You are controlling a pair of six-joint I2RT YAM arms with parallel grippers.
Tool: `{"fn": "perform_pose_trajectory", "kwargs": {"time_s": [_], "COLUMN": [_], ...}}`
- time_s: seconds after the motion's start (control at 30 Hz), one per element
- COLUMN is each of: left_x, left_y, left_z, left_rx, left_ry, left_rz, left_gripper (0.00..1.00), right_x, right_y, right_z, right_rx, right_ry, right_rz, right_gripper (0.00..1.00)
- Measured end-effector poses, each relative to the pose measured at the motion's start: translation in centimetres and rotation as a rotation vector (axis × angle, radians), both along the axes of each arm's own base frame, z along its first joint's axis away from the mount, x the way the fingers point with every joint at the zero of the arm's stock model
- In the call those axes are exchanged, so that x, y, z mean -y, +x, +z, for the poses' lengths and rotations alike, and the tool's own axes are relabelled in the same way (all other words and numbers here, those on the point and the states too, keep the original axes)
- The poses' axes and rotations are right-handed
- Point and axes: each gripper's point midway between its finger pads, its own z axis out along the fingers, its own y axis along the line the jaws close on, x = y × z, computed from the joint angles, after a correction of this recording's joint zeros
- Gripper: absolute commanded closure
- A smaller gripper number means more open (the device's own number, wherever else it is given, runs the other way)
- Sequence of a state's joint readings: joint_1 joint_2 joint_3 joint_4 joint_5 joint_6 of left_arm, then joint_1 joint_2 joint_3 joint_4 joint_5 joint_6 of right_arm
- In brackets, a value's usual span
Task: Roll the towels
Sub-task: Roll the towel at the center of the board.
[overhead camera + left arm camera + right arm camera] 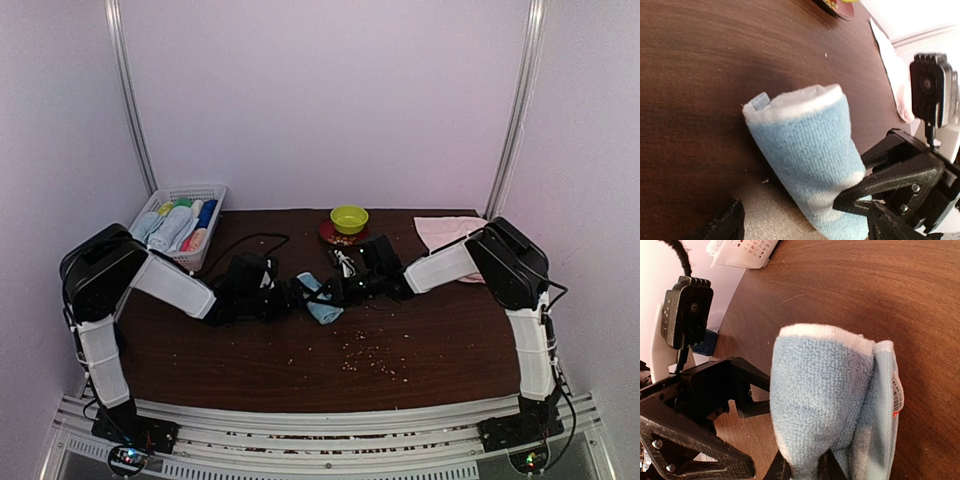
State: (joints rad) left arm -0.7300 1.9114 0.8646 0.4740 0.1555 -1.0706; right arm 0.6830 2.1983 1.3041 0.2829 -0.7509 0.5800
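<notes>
The light blue towel (322, 299) lies rolled into a short tube at the middle of the table (440, 350), between the two grippers; the pale pink towel (448, 234) lies flat at the far right, well apart from it. Only the wrist views show the roll itself; the left wrist view shows its spiral, white-edged end, and the right wrist view shows a loose outer flap with a small label (896, 396) on its edge; the top view gives no more than a blue strip. The right gripper (346, 289) is clamped on one end of the roll, its fingers (782, 471) close together with cloth pinched between them; the left gripper (297, 292) has its jaws apart, one finger (726, 224) sitting clear of the cloth at the bottom left of its own view.

The pinched end runs off the bottom edge of both wrist views; the left gripper's second finger is hard to pick out; from above, both grippers crowd the roll's sides. In the left wrist view the right gripper covers the lower right of the roll.

A white mesh basket (190, 188) at the far left holds rolled cloths of several colours; a green bowl (349, 217) sits on a dark red plate (330, 236) at the far middle; crumbs (365, 352) lie scattered on the near side
</notes>
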Motion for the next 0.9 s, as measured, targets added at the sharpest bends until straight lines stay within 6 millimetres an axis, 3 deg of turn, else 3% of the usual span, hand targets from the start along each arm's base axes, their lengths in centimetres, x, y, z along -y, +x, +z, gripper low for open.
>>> {"fn": "perform_pose_trajectory", "kwargs": {"time_s": [0.43,0.9], "left_x": [0.5,2.1], "left_y": [1.6,2.7], "left_z": [0.2,0.0], "left_rx": [-0.060,-0.091], "left_ry": [-0.209,-0.329], "left_rz": [0.139,0.149], "left_gripper": [0.20,0.28], "right_x": [0.0,-0.2], "right_y": [0.0,0.1], "right_z": [0.0,-0.1], "right_rx": [0.000,0.000], "right_ry": [0.000,0.004], "right_rz": [0.000,-0.001], "right_gripper": [0.98,1.00]}}
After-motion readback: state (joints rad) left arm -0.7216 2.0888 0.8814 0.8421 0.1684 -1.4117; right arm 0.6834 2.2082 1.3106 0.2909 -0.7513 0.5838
